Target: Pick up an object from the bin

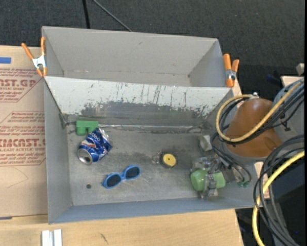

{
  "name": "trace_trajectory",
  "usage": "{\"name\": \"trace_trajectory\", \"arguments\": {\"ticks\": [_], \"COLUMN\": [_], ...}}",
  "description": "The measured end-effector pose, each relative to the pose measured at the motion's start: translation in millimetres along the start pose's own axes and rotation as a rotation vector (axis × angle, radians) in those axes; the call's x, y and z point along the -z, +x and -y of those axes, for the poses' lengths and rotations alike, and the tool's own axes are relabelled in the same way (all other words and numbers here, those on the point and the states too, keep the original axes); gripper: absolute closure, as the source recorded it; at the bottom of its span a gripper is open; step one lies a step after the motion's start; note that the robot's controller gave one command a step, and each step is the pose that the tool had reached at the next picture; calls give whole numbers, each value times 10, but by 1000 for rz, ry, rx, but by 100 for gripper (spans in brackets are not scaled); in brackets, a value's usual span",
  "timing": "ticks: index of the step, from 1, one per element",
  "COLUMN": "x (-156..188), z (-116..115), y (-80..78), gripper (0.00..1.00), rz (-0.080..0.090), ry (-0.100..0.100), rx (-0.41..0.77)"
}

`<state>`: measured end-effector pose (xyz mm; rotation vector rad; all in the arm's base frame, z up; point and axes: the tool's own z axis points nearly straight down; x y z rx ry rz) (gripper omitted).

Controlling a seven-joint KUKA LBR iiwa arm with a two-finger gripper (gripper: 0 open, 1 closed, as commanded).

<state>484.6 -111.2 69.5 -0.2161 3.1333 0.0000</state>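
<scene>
Lying in the lower right corner of the bin (60, 152), a green lump (197, 180) is touched by the gripper (211, 181). Its opening cannot be judged

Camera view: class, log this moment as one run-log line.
gripper: lower-right of bin | at: green lump | loose: crushed can, blue sunglasses, yellow disc, green block

Red print reading "CAST.GP" and "CAST ACRYLIC SHEET" runs across the brown cardboard sheet (15, 117) beside the grey metal bin (57, 137).
</scene>
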Motion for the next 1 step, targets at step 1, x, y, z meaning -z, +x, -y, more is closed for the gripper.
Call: {"name": "trace_trajectory", "arguments": {"ticks": [1], "x": [1576], "z": [-655], "y": [-166], "gripper": [100], "rz": [9], "ry": [0], "rx": [-38]}}
